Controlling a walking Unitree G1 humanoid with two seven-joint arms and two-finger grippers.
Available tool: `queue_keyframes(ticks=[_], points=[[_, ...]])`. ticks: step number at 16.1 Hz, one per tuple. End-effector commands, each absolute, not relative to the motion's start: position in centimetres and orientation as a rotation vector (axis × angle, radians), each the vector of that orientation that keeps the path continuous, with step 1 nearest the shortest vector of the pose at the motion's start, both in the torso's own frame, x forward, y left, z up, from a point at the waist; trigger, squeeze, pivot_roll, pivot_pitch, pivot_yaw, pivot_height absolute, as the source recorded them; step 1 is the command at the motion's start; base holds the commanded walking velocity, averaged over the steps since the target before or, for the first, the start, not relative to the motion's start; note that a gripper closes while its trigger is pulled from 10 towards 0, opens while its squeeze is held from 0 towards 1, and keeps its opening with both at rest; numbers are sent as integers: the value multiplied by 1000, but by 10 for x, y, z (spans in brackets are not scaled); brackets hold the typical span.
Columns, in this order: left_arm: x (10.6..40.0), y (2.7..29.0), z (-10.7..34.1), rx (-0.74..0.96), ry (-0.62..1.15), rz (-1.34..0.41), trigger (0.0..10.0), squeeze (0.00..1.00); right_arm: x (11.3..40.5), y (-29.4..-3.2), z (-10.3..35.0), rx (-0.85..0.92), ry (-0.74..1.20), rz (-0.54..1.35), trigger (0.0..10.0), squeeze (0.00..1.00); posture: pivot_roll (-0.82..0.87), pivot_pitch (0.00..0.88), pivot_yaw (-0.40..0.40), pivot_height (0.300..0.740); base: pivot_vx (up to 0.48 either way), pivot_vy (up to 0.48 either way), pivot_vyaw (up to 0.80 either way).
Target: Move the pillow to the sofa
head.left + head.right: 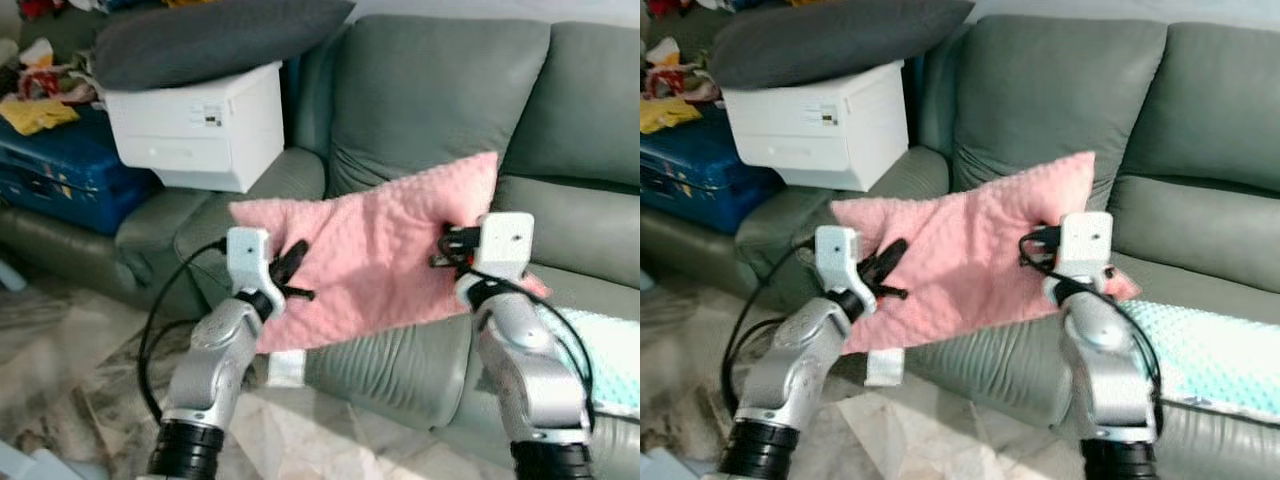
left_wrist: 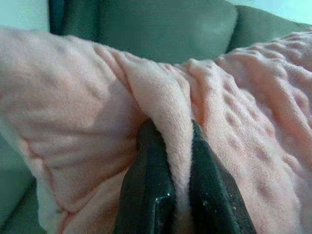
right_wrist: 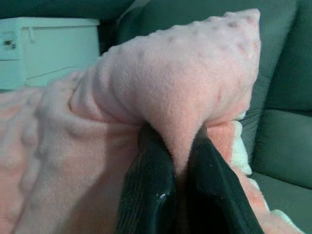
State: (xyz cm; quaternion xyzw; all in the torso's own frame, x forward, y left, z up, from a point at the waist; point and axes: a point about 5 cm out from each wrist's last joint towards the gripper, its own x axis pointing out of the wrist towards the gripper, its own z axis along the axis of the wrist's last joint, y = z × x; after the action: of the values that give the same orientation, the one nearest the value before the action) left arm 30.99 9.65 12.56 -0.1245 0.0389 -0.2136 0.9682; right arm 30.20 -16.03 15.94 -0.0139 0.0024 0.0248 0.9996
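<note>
- Pale marble floor (image 1: 70, 340) at 7 o'clock.
- White box (image 1: 200, 125) under dark cushion (image 1: 215, 35), 11 o'clock.
- Blue suitcase (image 1: 60, 170) at 9 o'clock.

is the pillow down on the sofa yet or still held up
Held up. Both hands, left and right, pinch folds of the pillow, stretching it above the sofa seat.
</note>
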Motion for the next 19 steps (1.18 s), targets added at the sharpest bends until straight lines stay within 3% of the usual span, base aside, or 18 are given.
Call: queue_keyframes(ticks=[1, 15, 19], points=[[310, 99, 127, -239, 74, -427, 10000, 0, 303, -152, 168, -23, -35, 85, 10000, 0, -82, 0, 59, 740, 0, 0, 0], [309, 97, 125, -205, 80, -451, 10000, 0, 303, -153, 169, -20, -36, 84, 10000, 0, -83, 0, 58, 740, 0, 425, 0], [309, 95, 126, -180, 66, -437, 10000, 0, 303, -153, 168, -19, -35, 83, 10000, 0, -83, 0, 57, 740, 0, 0, 0]])
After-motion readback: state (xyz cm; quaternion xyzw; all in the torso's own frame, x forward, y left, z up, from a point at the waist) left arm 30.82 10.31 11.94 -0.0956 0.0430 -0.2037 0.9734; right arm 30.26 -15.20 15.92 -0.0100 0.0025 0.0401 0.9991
